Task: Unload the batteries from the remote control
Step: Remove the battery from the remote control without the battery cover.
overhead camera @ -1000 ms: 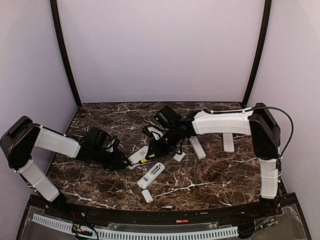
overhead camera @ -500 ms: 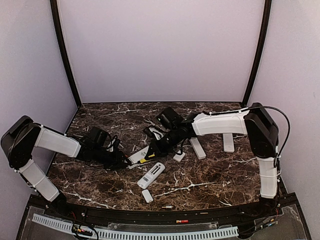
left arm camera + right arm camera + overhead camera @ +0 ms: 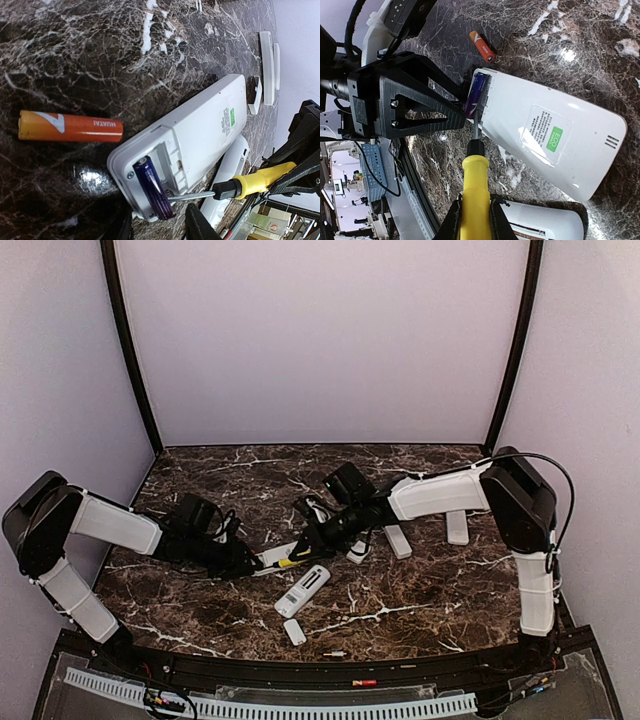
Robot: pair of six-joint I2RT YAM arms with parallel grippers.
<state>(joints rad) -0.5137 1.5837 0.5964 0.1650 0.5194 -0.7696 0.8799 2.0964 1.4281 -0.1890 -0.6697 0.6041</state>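
Close in, the left pincer (image 3: pixel 160 227) pinches the open end of a white remote (image 3: pixel 200 130) that lies back-up on the dark marbled surface (image 3: pixel 75 50), one finger on either side of the uncovered battery bay. A purple battery (image 3: pixel 152 187) sits in that bay, right between the left pincer's fingers. The right pincer (image 3: pixel 475 220) is pressed together on the yellow handle of a screwdriver (image 3: pixel 476 190). Its metal shaft reaches away from the right pincer into the bay, with the tip at the purple battery's side. An orange battery (image 3: pixel 70 127) lies loose on the surface just ahead of the left pincer, near the remote's open corner but not touching it. A second white remote (image 3: pixel 545 225) lies just beside the right pincer, alongside the held one. Farther from the left pincer, past the held remote's closed end, rests a small white cover (image 3: pixel 255 95), and beyond it lie further white remotes (image 3: pixel 267 70).
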